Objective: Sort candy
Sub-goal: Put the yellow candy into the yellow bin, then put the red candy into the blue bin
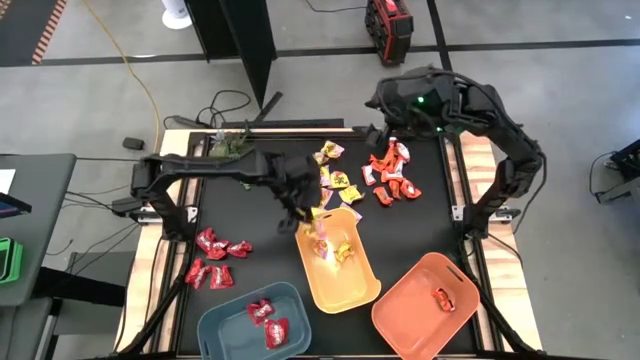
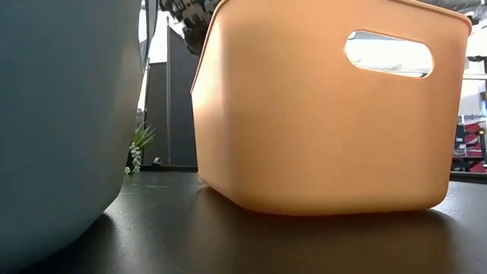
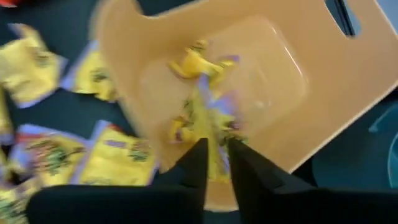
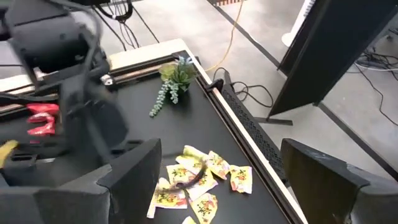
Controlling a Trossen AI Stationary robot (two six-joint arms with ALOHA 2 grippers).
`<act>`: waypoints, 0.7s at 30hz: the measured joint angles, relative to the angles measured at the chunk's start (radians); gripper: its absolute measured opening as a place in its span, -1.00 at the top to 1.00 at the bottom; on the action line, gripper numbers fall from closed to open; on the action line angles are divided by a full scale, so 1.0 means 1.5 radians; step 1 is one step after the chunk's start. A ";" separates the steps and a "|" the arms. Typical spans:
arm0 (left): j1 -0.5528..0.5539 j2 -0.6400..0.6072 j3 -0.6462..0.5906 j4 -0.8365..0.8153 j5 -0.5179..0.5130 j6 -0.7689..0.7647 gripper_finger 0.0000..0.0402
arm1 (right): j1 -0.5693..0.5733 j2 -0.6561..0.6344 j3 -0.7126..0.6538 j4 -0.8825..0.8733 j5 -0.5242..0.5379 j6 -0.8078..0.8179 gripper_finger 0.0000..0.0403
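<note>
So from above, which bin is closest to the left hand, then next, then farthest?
1. Yellow bin: right under the left hand, at its far rim.
2. Blue bin: front-left.
3. Orange bin: front-right; close to the blue, slightly farther.

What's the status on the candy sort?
Left gripper over yellow bin, releasing yellow candy. Right gripper open, waiting at far edge. Nothing blocking.

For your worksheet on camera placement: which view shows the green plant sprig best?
The right wrist view: the plant sprig lies whole and unobstructed by the table edge. The low view shows part of it between bins; the high view shows it small; the left wrist view misses it.
</note>
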 joint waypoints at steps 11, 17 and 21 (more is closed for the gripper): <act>-0.018 -0.052 0.000 0.026 -0.279 0.006 -0.37 | 0.012 0.027 0.000 -0.016 0.016 -0.010 -0.71; 0.145 -0.064 0.001 -0.057 -0.234 -0.040 -0.30 | 0.017 0.029 0.000 -0.017 0.016 -0.018 -0.71; 0.243 -0.074 -0.002 -0.149 -0.229 -0.099 -0.16 | 0.028 0.029 0.000 -0.026 0.016 -0.018 -0.71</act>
